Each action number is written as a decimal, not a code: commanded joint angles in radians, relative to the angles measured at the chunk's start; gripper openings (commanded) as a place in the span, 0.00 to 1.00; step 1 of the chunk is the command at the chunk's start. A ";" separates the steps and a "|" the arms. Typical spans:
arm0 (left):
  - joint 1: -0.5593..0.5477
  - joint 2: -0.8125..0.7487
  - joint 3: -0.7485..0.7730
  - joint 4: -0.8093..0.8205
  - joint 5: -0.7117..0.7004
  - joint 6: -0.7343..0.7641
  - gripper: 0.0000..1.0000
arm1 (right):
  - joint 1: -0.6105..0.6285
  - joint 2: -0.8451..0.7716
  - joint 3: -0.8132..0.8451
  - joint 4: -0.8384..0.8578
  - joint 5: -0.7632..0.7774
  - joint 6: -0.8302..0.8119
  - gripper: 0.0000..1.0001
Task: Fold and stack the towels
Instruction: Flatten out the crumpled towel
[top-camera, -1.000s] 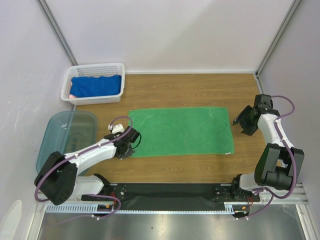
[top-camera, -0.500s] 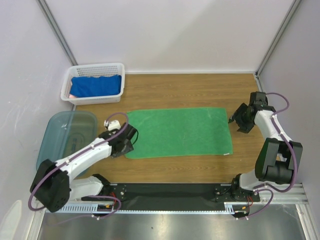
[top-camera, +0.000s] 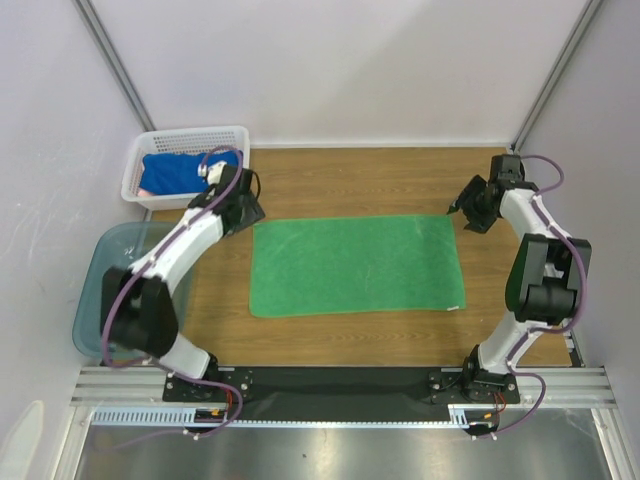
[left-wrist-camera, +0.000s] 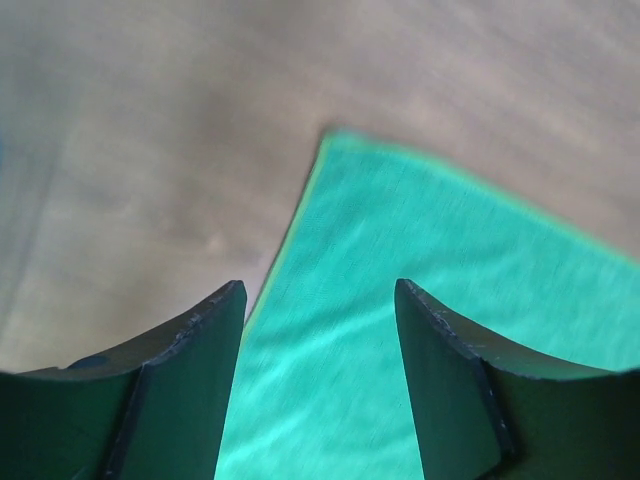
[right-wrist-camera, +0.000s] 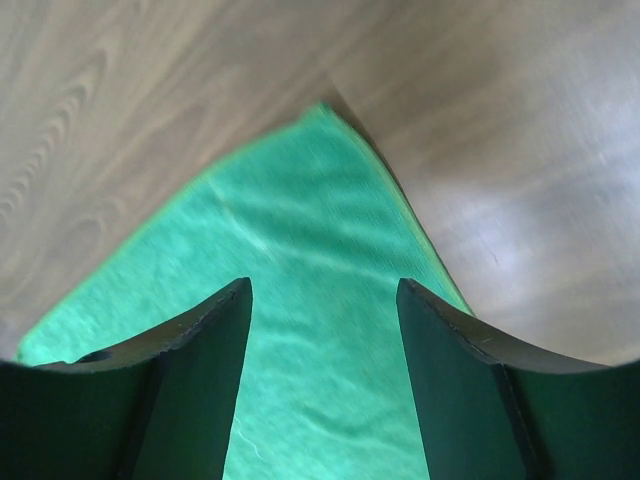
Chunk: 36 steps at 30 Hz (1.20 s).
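A green towel (top-camera: 355, 265) lies spread flat on the wooden table. My left gripper (top-camera: 250, 212) hovers open just beyond the towel's far left corner (left-wrist-camera: 335, 140); between its dark fingers (left-wrist-camera: 190, 380) only towel (left-wrist-camera: 330, 380) shows, with nothing gripped. At the far right corner (right-wrist-camera: 322, 112) my right gripper (top-camera: 462, 212) is also open, and the towel (right-wrist-camera: 320, 350) fills the gap between its fingers (right-wrist-camera: 470, 390). A blue towel (top-camera: 175, 172) lies in the white basket (top-camera: 190, 137) at the back left.
A translucent blue-grey lid or tray (top-camera: 100, 280) sits at the left edge of the table. Grey walls close in the back and both sides. Bare wood (top-camera: 370, 175) runs behind the green towel.
My left arm has swung from the towel's near left corner up to its far left corner and its gripper has opened. My right gripper moved farther back. The towel's left edge now lies flatter.
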 joint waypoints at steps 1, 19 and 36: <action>0.020 0.117 0.106 0.031 0.032 0.019 0.67 | 0.004 0.056 0.085 0.055 -0.016 0.030 0.66; 0.054 0.433 0.272 0.057 0.032 -0.244 0.65 | -0.002 0.329 0.324 0.057 -0.009 0.123 0.65; 0.071 0.547 0.310 0.226 0.026 -0.204 0.63 | 0.024 0.353 0.363 0.058 -0.026 0.139 0.64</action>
